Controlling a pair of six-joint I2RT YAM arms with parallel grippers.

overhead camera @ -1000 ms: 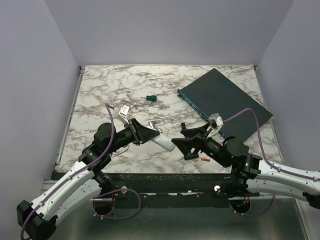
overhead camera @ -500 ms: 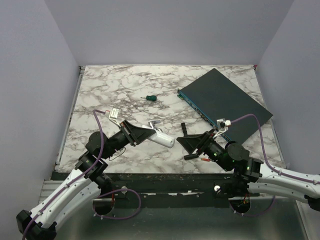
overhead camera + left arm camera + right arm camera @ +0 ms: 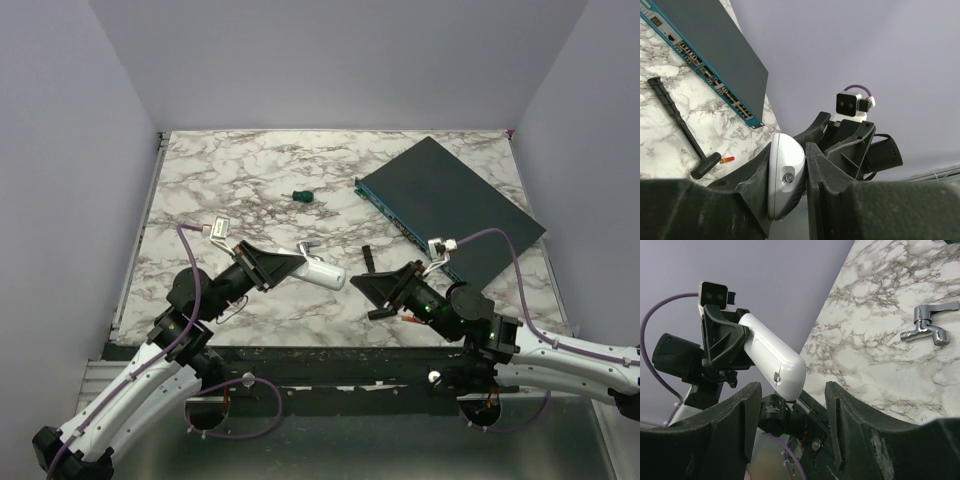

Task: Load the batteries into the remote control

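The remote control (image 3: 320,271) is a white handset held above the table near the front middle, with my left gripper (image 3: 288,266) shut on its rear half. In the left wrist view its rounded end (image 3: 785,175) sits clamped between the black fingers. My right gripper (image 3: 372,297) faces it from the right, open, a short gap away. In the right wrist view the remote control (image 3: 772,357) shows its back with the cover seam, beyond my right gripper (image 3: 792,425), nothing between the fingers. One of the batteries (image 3: 410,318), small and orange-red, lies on the marble by the right arm, also visible as the battery (image 3: 727,159).
A dark teal flat box (image 3: 450,200) lies at the back right. A green-handled screwdriver (image 3: 301,196) lies mid-table. A silver bent metal piece (image 3: 930,325) lies behind the remote. A black stick tool (image 3: 677,120) lies between the box and the battery.
The left arm has drawn back to the left and risen a little, carrying the remote with it. The right gripper has lowered a little and its jaws have narrowed somewhat.
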